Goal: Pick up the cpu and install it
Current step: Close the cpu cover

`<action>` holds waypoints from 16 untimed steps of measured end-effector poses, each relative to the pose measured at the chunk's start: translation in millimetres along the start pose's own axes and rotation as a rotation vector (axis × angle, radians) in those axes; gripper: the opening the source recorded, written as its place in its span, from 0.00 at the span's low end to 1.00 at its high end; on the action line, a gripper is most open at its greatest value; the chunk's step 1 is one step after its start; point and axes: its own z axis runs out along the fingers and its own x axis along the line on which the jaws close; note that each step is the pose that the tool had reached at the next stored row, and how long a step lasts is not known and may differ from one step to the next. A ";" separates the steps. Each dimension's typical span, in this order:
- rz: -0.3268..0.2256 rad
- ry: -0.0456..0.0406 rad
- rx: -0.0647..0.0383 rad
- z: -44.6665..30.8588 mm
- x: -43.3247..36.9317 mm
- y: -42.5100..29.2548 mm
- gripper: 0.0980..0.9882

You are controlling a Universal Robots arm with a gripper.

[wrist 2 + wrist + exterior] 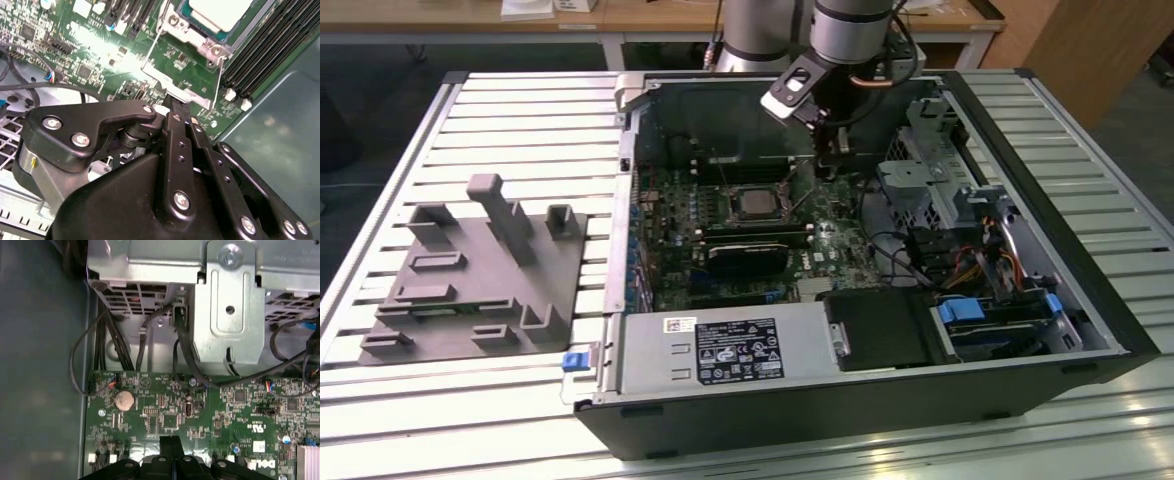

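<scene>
Your black metal claw is pressed together, pinching nothing, just beside the shiny metal socket frame where the small flat silver-grey square cpu sits.

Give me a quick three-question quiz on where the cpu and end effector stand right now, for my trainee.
1. True or false: the cpu lies in the socket on the motherboard.
2. The end effector is nearest: A) the grey fixture plate, B) the socket, C) the power supply.
3. Fill in: the end effector's fingers are ____ (open/shut).
Key: 1 true; 2 B; 3 shut.
</scene>
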 end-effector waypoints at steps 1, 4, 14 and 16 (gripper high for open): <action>0.000 0.0000 0.000 -0.1 0.0 -1.9 0.01; 0.000 -0.0001 0.000 -0.3 0.1 -8.1 0.01; 0.000 0.0000 0.000 -0.6 0.3 -15.5 0.01; 0.000 -0.0001 0.000 -0.6 0.3 -16.6 0.01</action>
